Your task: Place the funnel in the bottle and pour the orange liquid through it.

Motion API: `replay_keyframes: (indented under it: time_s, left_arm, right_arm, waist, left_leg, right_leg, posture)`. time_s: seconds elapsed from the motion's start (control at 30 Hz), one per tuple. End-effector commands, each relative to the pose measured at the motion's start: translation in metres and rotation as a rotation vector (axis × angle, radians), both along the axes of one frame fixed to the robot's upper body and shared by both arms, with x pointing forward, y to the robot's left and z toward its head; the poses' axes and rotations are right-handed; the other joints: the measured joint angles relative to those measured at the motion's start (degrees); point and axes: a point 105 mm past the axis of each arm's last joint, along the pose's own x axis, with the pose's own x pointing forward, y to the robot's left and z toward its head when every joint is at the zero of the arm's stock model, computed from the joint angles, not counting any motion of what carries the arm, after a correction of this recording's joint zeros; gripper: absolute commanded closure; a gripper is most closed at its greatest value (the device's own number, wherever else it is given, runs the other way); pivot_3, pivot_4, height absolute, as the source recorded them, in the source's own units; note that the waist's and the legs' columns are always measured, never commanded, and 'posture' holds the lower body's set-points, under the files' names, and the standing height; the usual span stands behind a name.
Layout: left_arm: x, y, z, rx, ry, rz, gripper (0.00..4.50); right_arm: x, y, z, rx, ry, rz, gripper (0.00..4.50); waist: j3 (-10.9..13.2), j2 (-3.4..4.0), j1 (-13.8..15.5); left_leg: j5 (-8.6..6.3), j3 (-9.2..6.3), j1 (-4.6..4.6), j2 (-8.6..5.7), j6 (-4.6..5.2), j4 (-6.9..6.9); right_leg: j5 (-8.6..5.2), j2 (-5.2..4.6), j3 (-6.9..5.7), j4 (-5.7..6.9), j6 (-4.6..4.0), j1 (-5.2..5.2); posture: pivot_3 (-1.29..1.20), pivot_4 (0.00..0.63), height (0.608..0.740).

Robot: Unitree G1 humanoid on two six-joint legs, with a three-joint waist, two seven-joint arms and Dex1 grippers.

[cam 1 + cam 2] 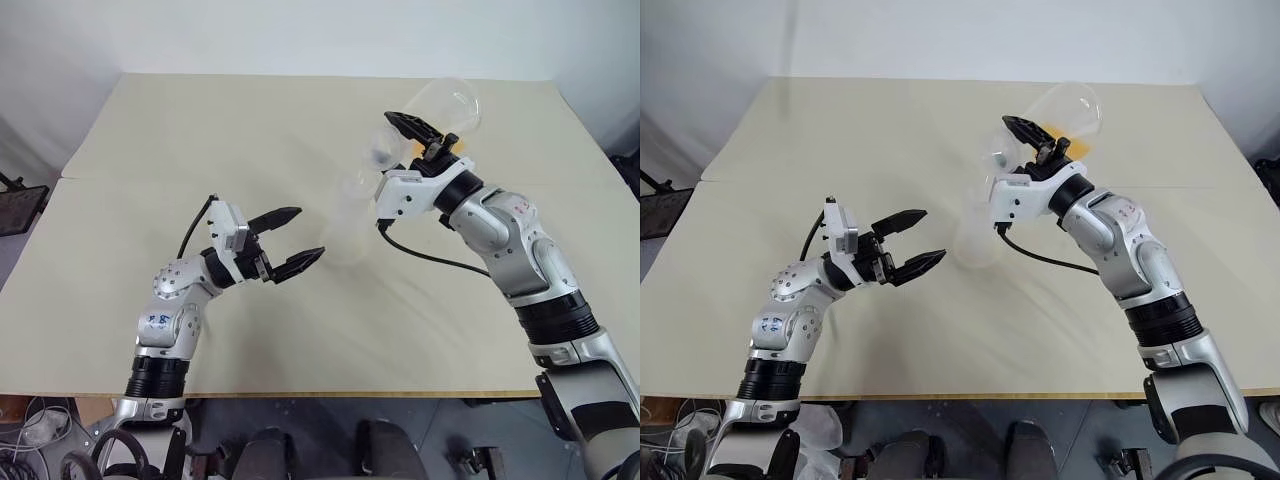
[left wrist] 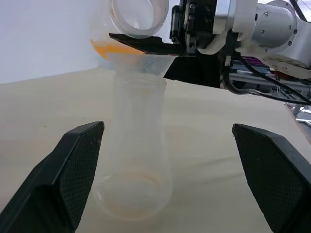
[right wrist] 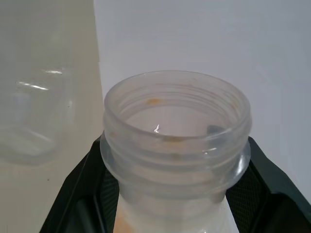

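Observation:
The clear bottle (image 2: pixel 136 145) stands upright on the table, with the small clear funnel (image 2: pixel 141 62) seated in its neck. My right gripper (image 1: pixel 418 135) is shut on the threaded neck of a clear flask-like container (image 3: pixel 177 121). It holds the container tipped over, mouth just above the funnel. The orange liquid (image 2: pixel 111 49) glows inside the tipped container, and a faint orange trace rings the bottle's bottom. My left gripper (image 1: pixel 311 234) is open just left of the bottle (image 1: pixel 345 235), a little short of it and touching nothing.
The cream table (image 1: pixel 200 130) has a seam at its left side and a front edge close to me. A black cable (image 1: pixel 430 258) loops from my right wrist down near the bottle. A dark object (image 1: pixel 20 205) sits off the table's left edge.

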Motion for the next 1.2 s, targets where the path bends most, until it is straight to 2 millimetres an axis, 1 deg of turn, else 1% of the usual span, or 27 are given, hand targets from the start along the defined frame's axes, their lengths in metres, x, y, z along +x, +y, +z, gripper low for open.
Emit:
replay_keyframes:
  time_s: [0.03,0.2,0.37,0.5,0.7,1.2]
  left_arm:
    - [-0.0063,0.0010,0.0123,0.001,-0.056,-0.007,0.00]
    - [-0.0066,0.0010,0.0118,-0.001,-0.053,-0.004,0.00]
    - [-0.0074,-0.0004,0.0108,-0.007,-0.048,-0.002,0.00]
    - [-0.0080,-0.0002,0.0098,-0.011,-0.043,0.001,0.00]
    - [-0.0089,-0.0002,0.0098,-0.016,-0.042,0.005,0.00]
    - [-0.0094,-0.0013,0.0093,-0.026,-0.043,0.013,0.00]
  right_arm:
    - [-0.0067,0.0031,0.0178,-0.027,-0.094,0.016,2.05]
    - [-0.0058,0.0025,0.0173,-0.021,-0.100,0.013,2.05]
    - [-0.0062,0.0031,0.0154,-0.051,-0.118,0.009,2.05]
    - [-0.0071,0.0047,0.0122,-0.130,-0.161,0.006,2.05]
    - [-0.0058,0.0035,0.0104,-0.118,-0.166,0.003,2.05]
    - [-0.0060,0.0019,0.0175,-0.135,-0.221,-0.004,2.05]
  waist:
    - [0.0,0.00,0.0]
    - [0.0,0.00,0.1]
    - [0.0,0.00,0.0]
    - [0.0,0.00,0.0]
    - [0.0,0.00,0.0]
    - [0.0,0.00,0.0]
  left_leg:
    - [0.00,0.00,0.00,0.00,0.00,0.00]
    - [0.00,-0.01,0.00,0.00,0.00,0.00]
    - [0.00,-0.02,0.00,0.00,0.00,0.00]
    - [0.00,-0.01,0.00,0.00,0.00,0.00]
    - [0.00,-0.01,0.00,0.00,0.00,-0.01]
    - [0.00,-0.02,0.00,0.00,0.00,-0.01]
  right_leg:
    - [0.00,0.00,0.00,0.00,0.00,0.00]
    - [0.00,0.00,0.00,0.00,0.00,0.00]
    - [0.00,0.00,0.00,0.00,0.00,0.00]
    - [0.00,0.00,0.01,0.00,0.00,0.00]
    - [0.00,0.00,0.01,0.00,0.00,0.00]
    - [0.00,0.00,0.01,0.00,0.00,0.00]
  posture:
    - [0.00,0.150,0.740]
    - [0.00,0.150,0.740]
    - [0.00,0.150,0.740]
    - [0.00,0.150,0.740]
    - [0.00,0.150,0.740]
    - [0.00,0.150,0.740]
